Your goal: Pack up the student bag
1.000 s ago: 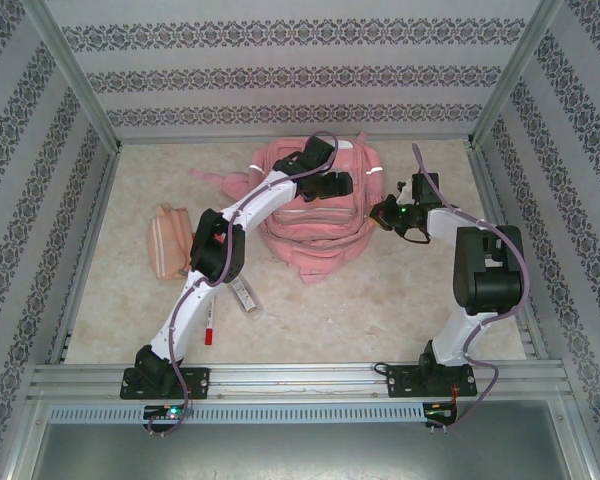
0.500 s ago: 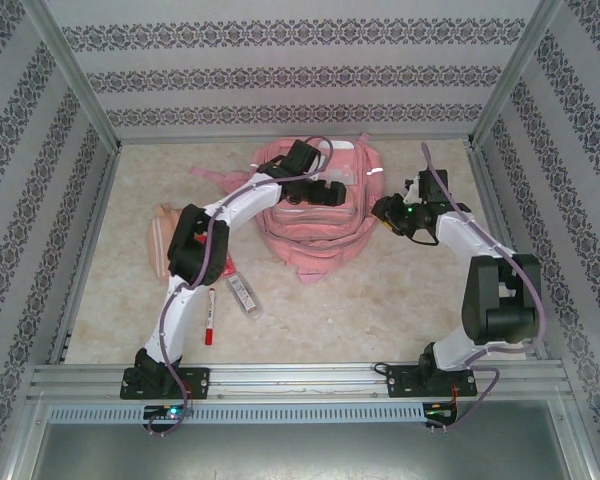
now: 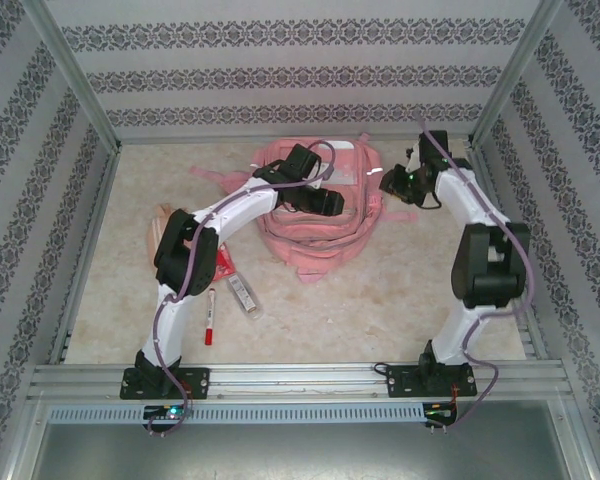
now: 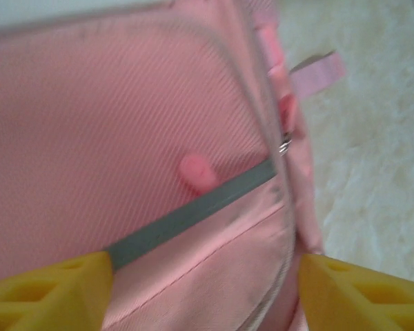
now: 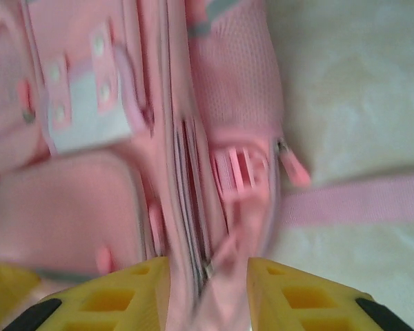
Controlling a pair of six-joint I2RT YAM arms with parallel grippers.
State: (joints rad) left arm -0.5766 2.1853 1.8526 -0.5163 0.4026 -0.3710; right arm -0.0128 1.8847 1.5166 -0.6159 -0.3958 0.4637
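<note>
My left gripper [image 4: 203, 283] stands wide over the front pocket [image 4: 124, 131] of the student bag [image 3: 315, 240], lying far-centre on the table [image 3: 380, 300]. My right gripper [image 5: 205, 276] is narrow astride its side seam [image 5: 185, 165]; I cannot tell whether it grips. Risk: pinching loose fabric would drag the bag, not open it.

The student bag [image 3: 315, 240] lies centre-back on the table [image 3: 380, 300], pen [image 3: 209, 320] and perhaps a pouch [image 3: 156, 228] leftward.

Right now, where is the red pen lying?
In the top view, the red pen lies near the front left, beside the left arm, just left of a small pale case.
</note>
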